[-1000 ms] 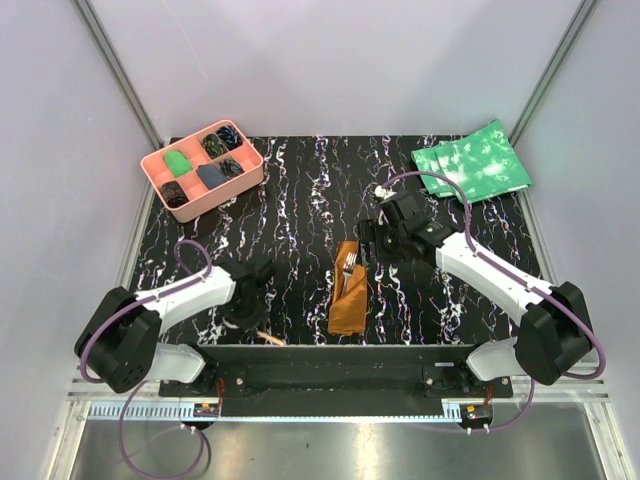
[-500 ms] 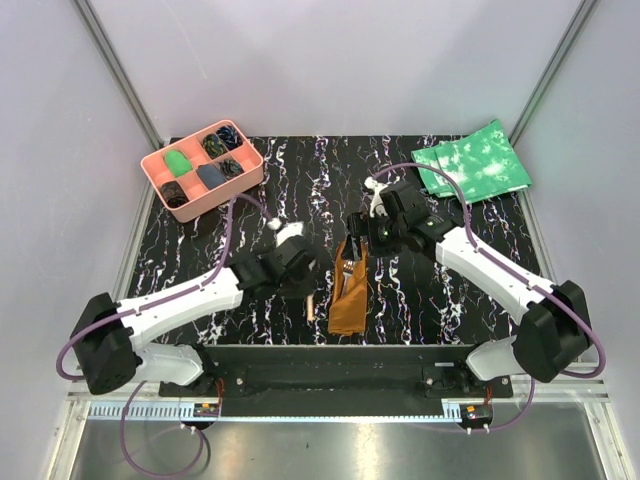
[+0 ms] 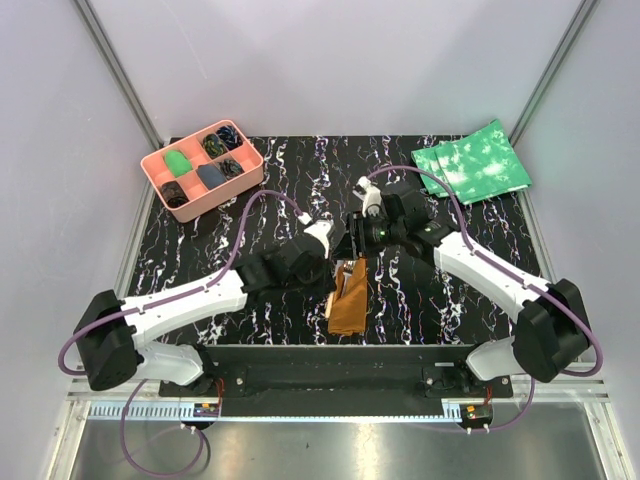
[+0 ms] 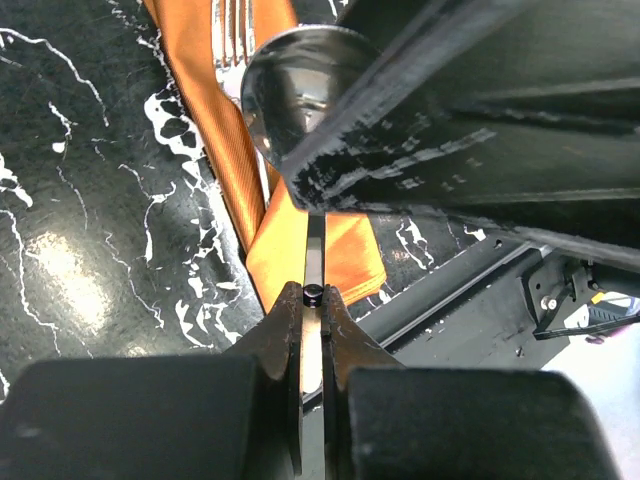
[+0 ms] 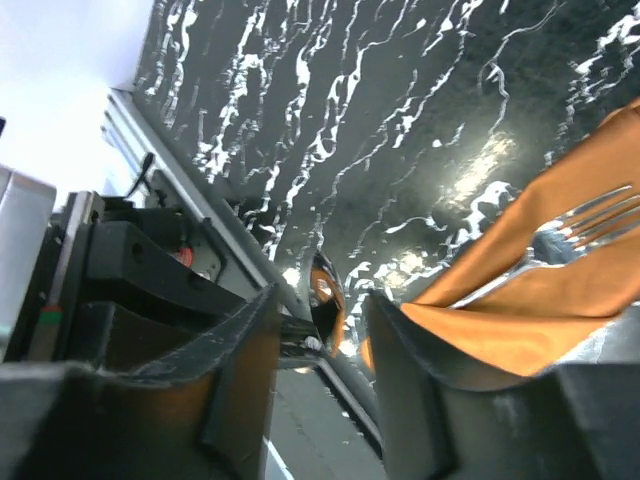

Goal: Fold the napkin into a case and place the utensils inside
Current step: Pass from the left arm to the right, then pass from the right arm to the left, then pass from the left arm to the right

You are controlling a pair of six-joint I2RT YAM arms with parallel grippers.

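Observation:
The rust-brown napkin lies folded as a narrow case (image 3: pixel 348 302) at the table's front centre. A silver fork (image 5: pixel 590 222) is tucked in it, tines sticking out (image 4: pixel 232 38). My left gripper (image 4: pixel 313 292) is shut on the tan handle of a silver spoon (image 4: pixel 300 85) and holds it over the case's (image 4: pixel 190 70) open end. My right gripper (image 5: pixel 322 300) faces it from the other side. Its jaws stand apart on either side of the spoon's bowl (image 5: pixel 326 290), with a gap showing at each side. In the top view both grippers (image 3: pixel 337 262) (image 3: pixel 357 240) meet above the case's far end.
A pink compartment tray (image 3: pixel 205 205) with small items stands at the back left. Green mottled cloths (image 3: pixel 472 160) lie at the back right. The table's front edge and the arm bases run just below the case.
My left gripper closed on the spoon near the front left and swung right with it to the case. My right gripper shifted slightly left and its jaws narrowed around the spoon's bowl.

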